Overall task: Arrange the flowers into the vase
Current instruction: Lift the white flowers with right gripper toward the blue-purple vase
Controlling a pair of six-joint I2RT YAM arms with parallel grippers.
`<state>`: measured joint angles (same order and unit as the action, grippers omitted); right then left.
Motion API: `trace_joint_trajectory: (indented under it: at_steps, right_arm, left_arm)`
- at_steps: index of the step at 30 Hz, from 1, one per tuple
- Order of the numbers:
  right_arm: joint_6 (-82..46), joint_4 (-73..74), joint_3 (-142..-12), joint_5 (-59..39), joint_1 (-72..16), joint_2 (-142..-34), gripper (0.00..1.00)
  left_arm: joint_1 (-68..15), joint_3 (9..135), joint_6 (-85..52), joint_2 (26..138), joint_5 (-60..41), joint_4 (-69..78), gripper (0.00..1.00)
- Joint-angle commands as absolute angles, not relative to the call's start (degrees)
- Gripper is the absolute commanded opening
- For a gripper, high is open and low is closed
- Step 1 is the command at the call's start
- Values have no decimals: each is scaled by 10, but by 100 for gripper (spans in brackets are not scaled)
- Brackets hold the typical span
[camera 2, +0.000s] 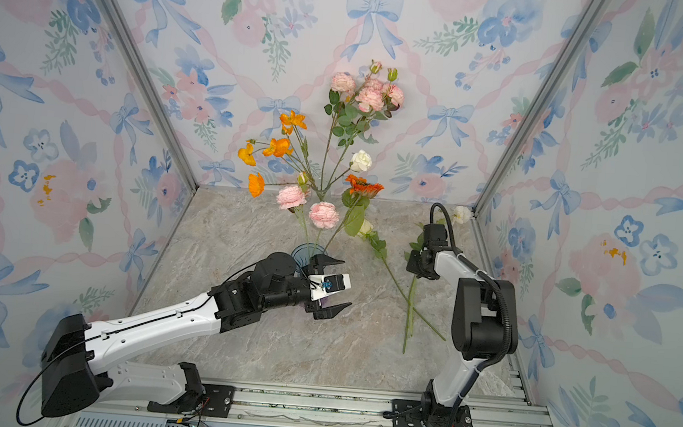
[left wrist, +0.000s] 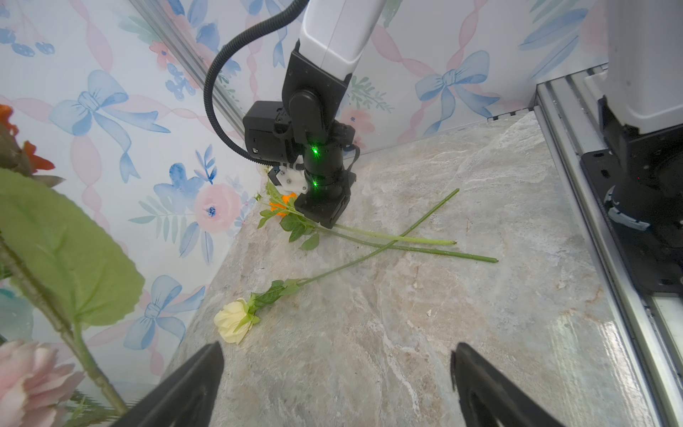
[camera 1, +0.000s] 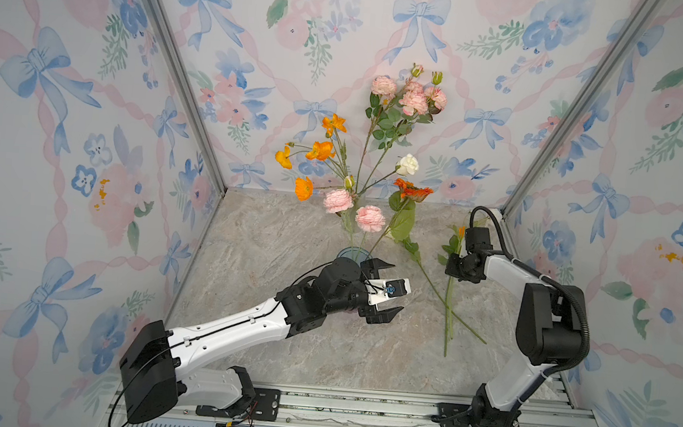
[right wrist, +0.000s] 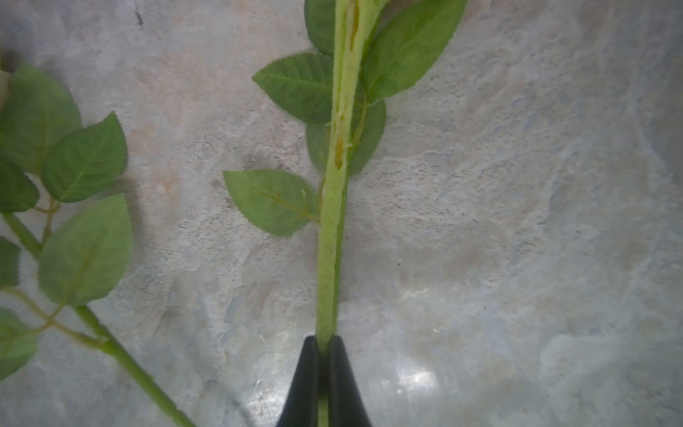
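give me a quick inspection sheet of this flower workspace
surface: marble-look tabletop, grey-beige veining
job's things: vase holds a bunch of flowers; three loose flowers lie on the tabletop, among them a cream rose whose stem crosses the other two
clutter: nothing seen
pincers: left pincer open, empty, beside the vase; right pincer shut on a pale green stem low over the tabletop
cables: black hose along the right arm; thin cable loop at the left arm's base
surroundings: floral wallpaper on three sides; metal rail in front
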<state>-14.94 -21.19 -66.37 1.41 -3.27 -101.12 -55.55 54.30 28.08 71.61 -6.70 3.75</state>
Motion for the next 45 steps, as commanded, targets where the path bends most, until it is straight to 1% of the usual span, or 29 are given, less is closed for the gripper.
trace_joint_trajectory:
  at_steps: [1, 8, 12, 18, 20, 23, 27, 31, 35, 39, 42, 45]
  right_arm:
    - [-134, -219, -668, 5, -53, -966, 0]
    - [-141, -239, -659, -16, -65, -879, 0]
    - [-159, -188, -603, -50, -69, -797, 0]
    - [-190, -168, -535, -48, -88, -695, 0]
    - [-200, -149, -502, -29, -108, -661, 0]
    - [-199, -137, -478, 28, -149, -608, 0]
    - [-174, -150, -498, 95, -201, -550, 0]
    - [-135, -139, -527, 154, -260, -509, 0]
    - [-72, -108, -560, 181, -318, -500, 0]
    - [-6, -74, -606, 187, -378, -517, 0]
    - [46, -21, -627, 185, -427, -535, 0]
    - [102, 57, -633, 179, -475, -557, 0]
  left_arm:
    - [-559, 539, 279, 707, -70, 51, 98]
    - [-559, 538, 280, 699, -64, 51, 98]
    - [-558, 537, 282, 689, -57, 51, 98]
    - [-549, 532, 282, 671, -53, 56, 98]
    - [-549, 530, 284, 666, -49, 55, 98]
    - [-548, 526, 285, 656, -44, 56, 98]
    - [-545, 525, 287, 629, -31, 56, 98]
    - [-548, 515, 294, 578, 26, 44, 98]
    - [-547, 462, 284, 491, 102, 32, 98]
    - [-544, 398, 246, 389, 144, 6, 98]
    - [-538, 344, 225, 312, 143, 5, 98]
    - [-531, 327, 218, 268, 138, 22, 98]
